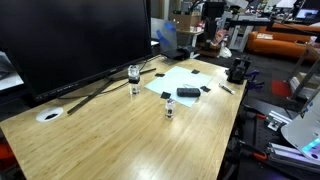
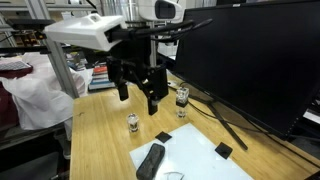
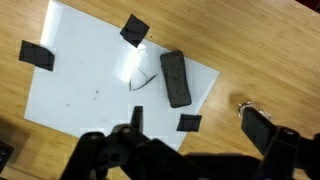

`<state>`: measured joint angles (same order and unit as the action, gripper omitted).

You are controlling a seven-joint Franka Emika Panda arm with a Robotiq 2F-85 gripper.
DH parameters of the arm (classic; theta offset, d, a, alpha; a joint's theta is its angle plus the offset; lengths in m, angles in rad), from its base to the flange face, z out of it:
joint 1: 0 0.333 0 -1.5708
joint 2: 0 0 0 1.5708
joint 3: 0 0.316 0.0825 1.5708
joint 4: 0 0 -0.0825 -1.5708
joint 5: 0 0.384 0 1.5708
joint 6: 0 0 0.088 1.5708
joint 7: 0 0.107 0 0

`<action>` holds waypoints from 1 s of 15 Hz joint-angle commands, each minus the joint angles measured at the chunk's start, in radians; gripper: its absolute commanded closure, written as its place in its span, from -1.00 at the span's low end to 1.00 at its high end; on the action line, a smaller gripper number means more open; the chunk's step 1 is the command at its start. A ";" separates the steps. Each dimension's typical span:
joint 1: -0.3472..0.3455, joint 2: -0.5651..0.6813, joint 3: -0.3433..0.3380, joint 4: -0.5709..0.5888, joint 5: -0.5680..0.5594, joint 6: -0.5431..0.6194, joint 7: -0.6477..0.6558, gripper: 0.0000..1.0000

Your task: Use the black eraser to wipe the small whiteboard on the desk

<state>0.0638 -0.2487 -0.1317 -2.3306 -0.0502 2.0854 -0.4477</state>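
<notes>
Wrist view: the black eraser lies on the small whiteboard (scribbles beside it). Above the desk hangs the tool, jaws spread, empty.

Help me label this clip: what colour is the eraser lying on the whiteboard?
The eraser is black, clearest in the wrist view.

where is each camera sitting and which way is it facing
An exterior view: beyond a desk corner, looking along it at the small whiteboard and black eraser; part of the robot shows at the right edge.
An exterior view: raised at the desk's end, looking down along it, the monitor at the right; the arm and open claw hang above the desk.
Wrist view: looks straight down on the whiteboard; the claw enters from the bottom.
Shared: all show whiteboard and eraser.
</notes>
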 commanded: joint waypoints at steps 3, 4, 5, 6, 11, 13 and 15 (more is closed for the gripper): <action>-0.012 0.030 0.008 -0.001 0.044 0.036 -0.032 -1.00; -0.014 0.060 0.010 -0.005 0.045 0.062 -0.027 -1.00; -0.014 0.086 0.012 -0.007 0.055 0.078 -0.033 -1.00; -0.012 0.123 0.014 -0.011 0.068 0.104 -0.045 -1.00; -0.025 0.327 0.058 0.013 0.168 0.199 -0.211 -1.00; -0.041 0.393 0.083 0.032 0.178 0.208 -0.245 -1.00; -0.046 0.380 0.096 0.008 0.149 0.211 -0.198 -1.00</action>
<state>0.0560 0.1334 -0.0740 -2.3232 0.1062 2.2988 -0.6515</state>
